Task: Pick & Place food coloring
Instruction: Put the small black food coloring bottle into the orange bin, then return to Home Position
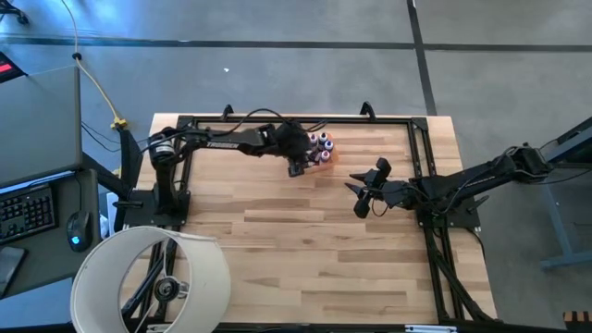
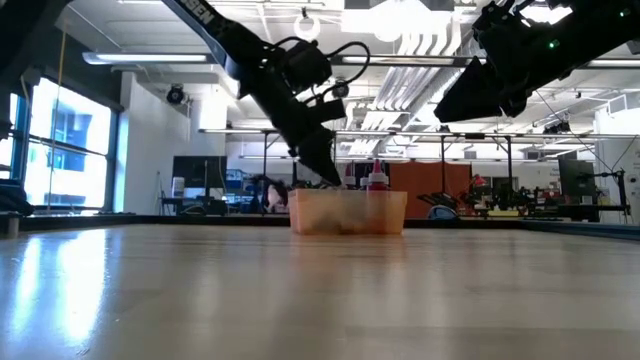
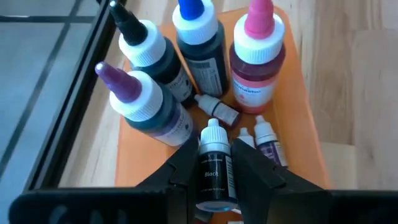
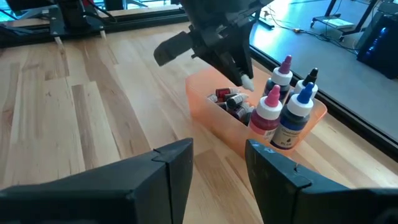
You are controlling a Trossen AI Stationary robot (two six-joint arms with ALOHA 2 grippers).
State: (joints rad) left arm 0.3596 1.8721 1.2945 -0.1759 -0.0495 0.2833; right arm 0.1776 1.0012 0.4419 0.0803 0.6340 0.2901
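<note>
The left gripper (image 3: 214, 180), above the orange tray (image 3: 298, 93), clamps a small black-labelled bottle (image 3: 213, 168) between its fingers, the bottle's long axis running along them with the white cap foremost. The right gripper (image 1: 363, 196) waits open over mid-table, well apart.

Tall bottles (image 3: 205, 43) crowd far end of orange tray (image 3: 298, 106); near end lower; surrounding table (image 1: 305, 250) bare.
</note>
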